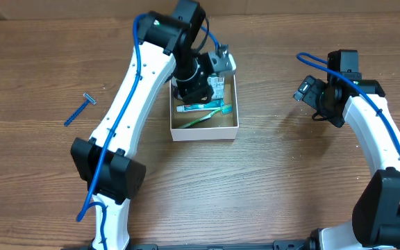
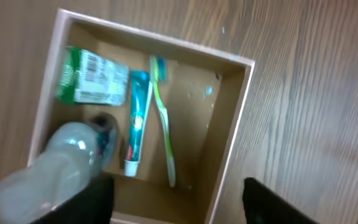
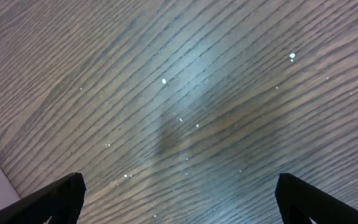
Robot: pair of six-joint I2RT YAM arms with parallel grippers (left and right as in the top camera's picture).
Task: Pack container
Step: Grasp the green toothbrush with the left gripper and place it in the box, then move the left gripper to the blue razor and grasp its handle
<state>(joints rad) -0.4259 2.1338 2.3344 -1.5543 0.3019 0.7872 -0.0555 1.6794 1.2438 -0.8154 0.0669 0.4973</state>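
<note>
Container (image 1: pixel 204 134) sits near mid-table (image 1: pixel 276 187), open side up, brown floor showing. The left arm reaches over it, and the left gripper (image 1: pixel 214 75) hangs above its far half.

In the left wrist view we look straight down into the container (image 2: pixel 161 37). The left gripper (image 2: pixel 179 190) has its jaws set wide, with nothing between them. Contents noted:
- a green-and-white packet (image 2: pixel 92 78) in one corner, barcode up
- toothpaste (image 2: pixel 138 121) just beside the packet, lying flat, white cap toward the camera
- a green toothbrush (image 2: pixel 164 124) just beside the toothpaste and roughly parallel to it
- a clear bottle (image 2: pixel 58 168) along the wall below the packet, close to one finger (image 2: pixel 97 199). It is badly blurred, so we cannot tell whether the two touch.

The rest of the floor is bare cardboard. From overhead we make out only the packet, toothpaste (image 1: pixel 198 107) and toothbrush (image 1: pixel 210 115); the arm covers the rest.

A blue razor (image 1: pixel 80 110) lies on the table well apart from the container, on the left arm's outer side.

The right gripper (image 1: pixel 305 92) is off to the container's right, well clear of it. Its wrist view shows the jaws wide, with both fingers (image 3: pixel 51 199) at the frame's lower corners and only wood grain between them. A white corner shows at that view's left edge; we cannot tell what it is.
</note>
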